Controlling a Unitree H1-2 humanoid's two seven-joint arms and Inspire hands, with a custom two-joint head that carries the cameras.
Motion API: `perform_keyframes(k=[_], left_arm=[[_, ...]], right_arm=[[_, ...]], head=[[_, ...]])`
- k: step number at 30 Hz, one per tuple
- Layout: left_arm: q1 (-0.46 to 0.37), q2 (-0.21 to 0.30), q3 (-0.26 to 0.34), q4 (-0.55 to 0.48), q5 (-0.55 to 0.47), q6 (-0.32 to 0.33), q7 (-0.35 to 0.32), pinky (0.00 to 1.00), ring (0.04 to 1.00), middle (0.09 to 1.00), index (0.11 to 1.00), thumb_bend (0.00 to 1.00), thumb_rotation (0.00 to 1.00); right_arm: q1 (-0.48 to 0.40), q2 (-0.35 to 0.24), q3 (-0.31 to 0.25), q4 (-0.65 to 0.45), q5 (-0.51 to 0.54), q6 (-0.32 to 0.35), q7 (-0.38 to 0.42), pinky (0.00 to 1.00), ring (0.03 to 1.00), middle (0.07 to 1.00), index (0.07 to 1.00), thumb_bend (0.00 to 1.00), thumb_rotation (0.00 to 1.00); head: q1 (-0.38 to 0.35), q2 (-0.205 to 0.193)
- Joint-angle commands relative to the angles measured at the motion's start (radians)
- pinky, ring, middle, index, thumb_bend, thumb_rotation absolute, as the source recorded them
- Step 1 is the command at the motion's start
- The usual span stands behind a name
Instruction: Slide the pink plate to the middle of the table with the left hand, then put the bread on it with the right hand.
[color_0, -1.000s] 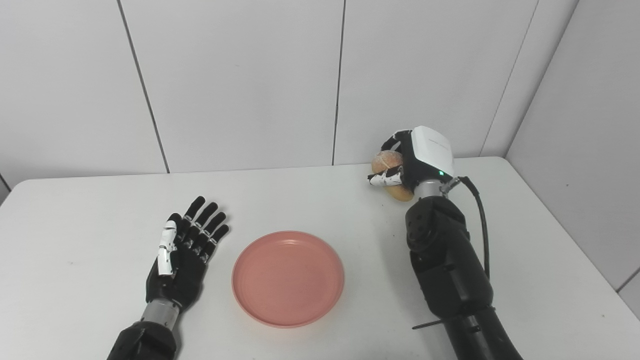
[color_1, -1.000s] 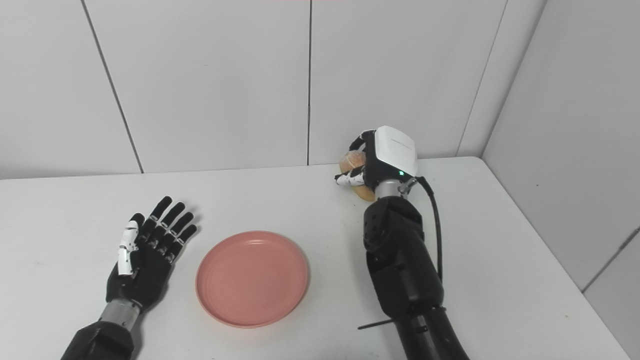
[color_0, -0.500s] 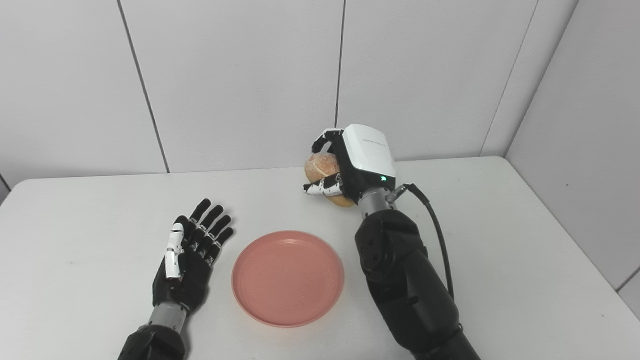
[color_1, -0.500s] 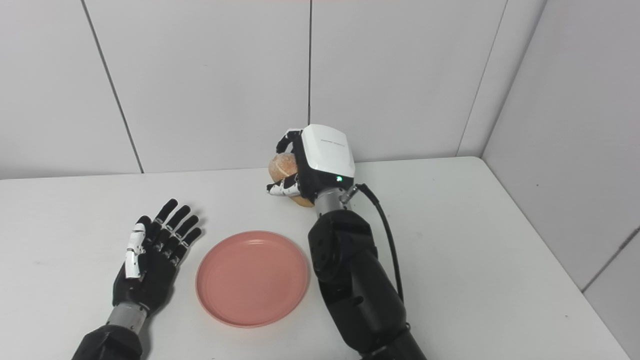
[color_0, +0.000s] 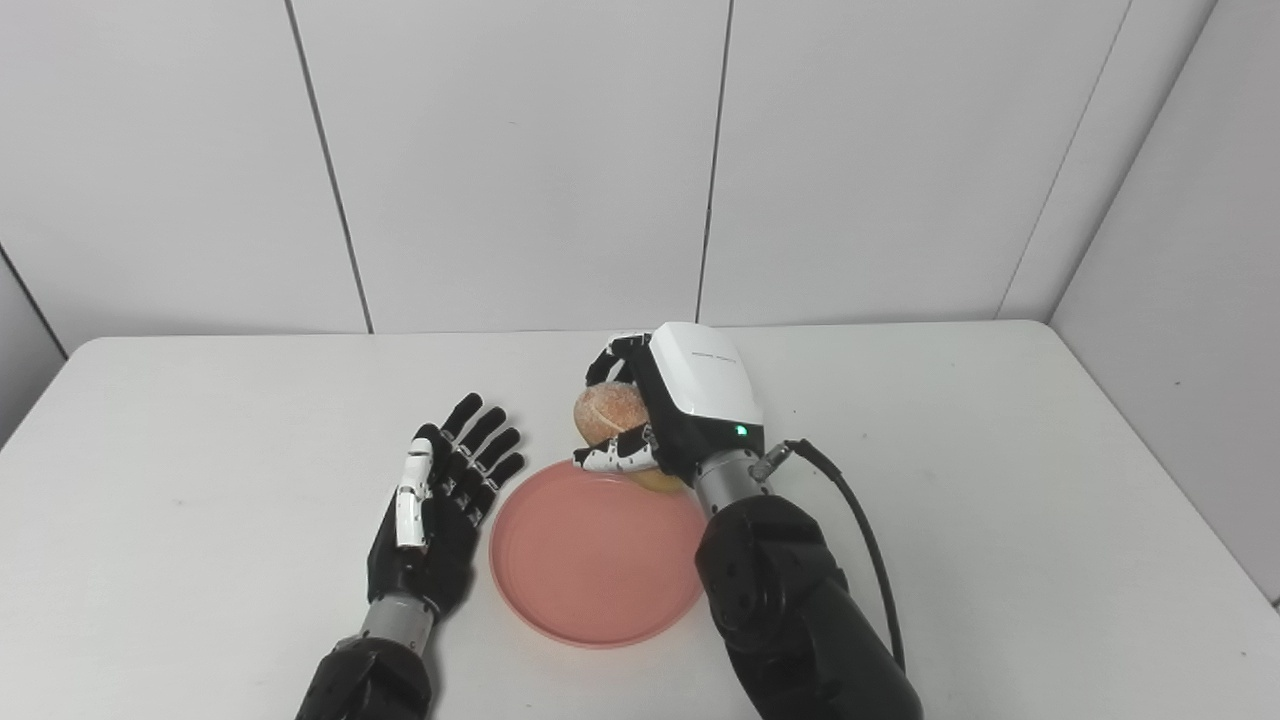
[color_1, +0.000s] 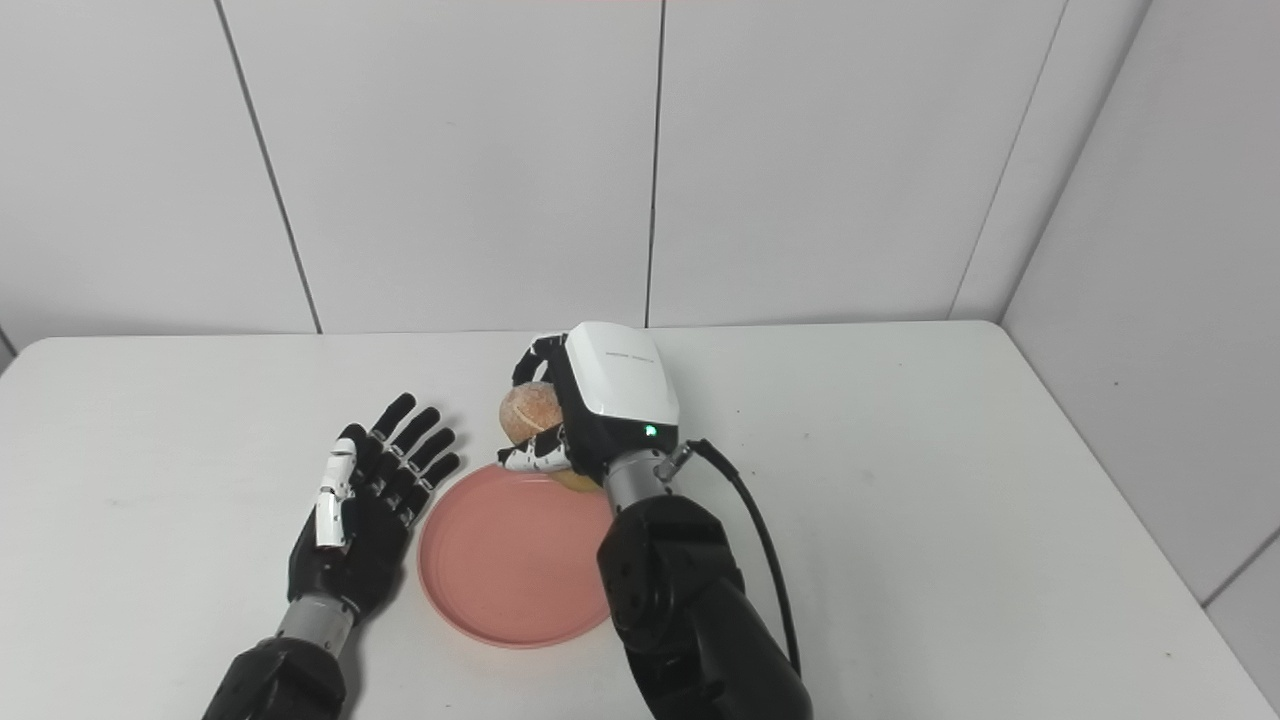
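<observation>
Left eye view, logged: pink plate (color_0: 595, 555) at table (color_0: 1000, 450) centre. Right hand (color_0: 670, 415) clasped around bread (color_0: 608, 412), above plate's far rim. Left hand (color_0: 440, 505) spread flat, empty, just left of plate.

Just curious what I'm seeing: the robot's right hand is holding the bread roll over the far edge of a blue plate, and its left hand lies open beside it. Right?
Nearly. The plate is pink, not blue, as the left eye view shows. The rest holds: the right hand has its fingers closed on the bread roll over the plate's far edge, and the left hand lies open beside it.
</observation>
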Motion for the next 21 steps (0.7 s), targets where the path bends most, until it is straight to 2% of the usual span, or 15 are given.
perform_keyframes(k=[1,11,21], left_arm=[[0.030,-0.022,-0.008,0.031,0.025,0.033,0.032,0.85,0.845,0.857,0.847,0.34,1.00],[0.029,-0.046,-0.012,0.018,0.045,0.048,0.062,0.84,0.843,0.854,0.839,0.34,1.00],[0.027,-0.061,-0.019,0.005,0.066,0.058,0.090,0.83,0.828,0.836,0.823,0.34,1.00]], right_arm=[[-0.004,0.000,0.005,-0.041,-0.002,-0.022,-0.005,0.19,0.284,0.476,0.488,0.53,0.00],[0.062,-0.023,0.039,-0.048,0.011,-0.036,0.006,0.22,0.298,0.476,0.487,0.53,0.00],[0.097,-0.039,0.041,-0.048,0.046,-0.046,0.007,0.21,0.282,0.475,0.487,0.53,0.00]], head=[[0.006,0.002],[0.051,0.014],[0.086,0.033]])
